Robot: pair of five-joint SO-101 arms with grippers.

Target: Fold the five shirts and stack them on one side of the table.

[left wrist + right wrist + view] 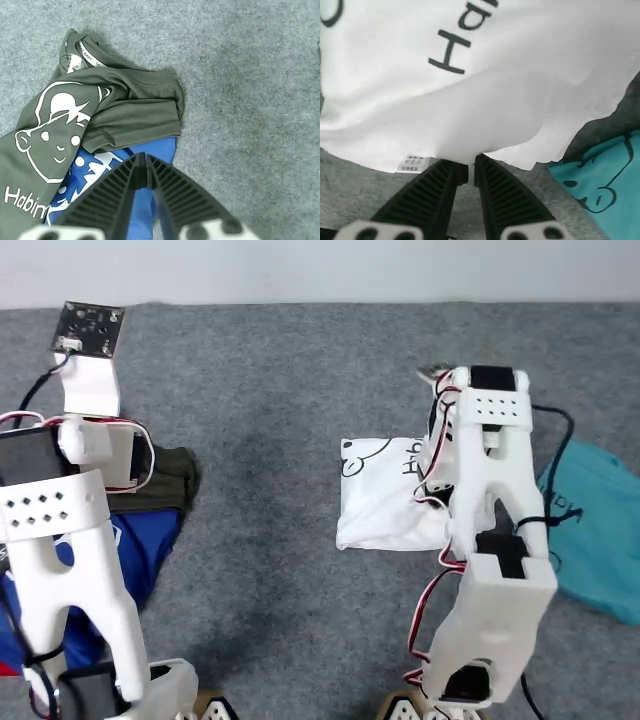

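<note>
A dark green shirt [115, 107] with a white cartoon print lies crumpled on a blue shirt [142, 150] at the left of the grey table. My left gripper [145, 159] hangs shut just over the blue shirt's edge, with nothing seen between its fingers. A partly folded white shirt [385, 505] lies in the middle right. My right gripper [470, 167] is shut on the edge of the white shirt [485, 100], which rises in a fold at the fingertips. A teal shirt [595, 525] lies spread at the right, partly under the right arm.
The table [270, 440] is covered in grey carpet. Bare carpet runs between the two shirt piles and along the back. A sliver of red cloth [8, 668] shows at the near left edge. The arms' bases stand at the front edge.
</note>
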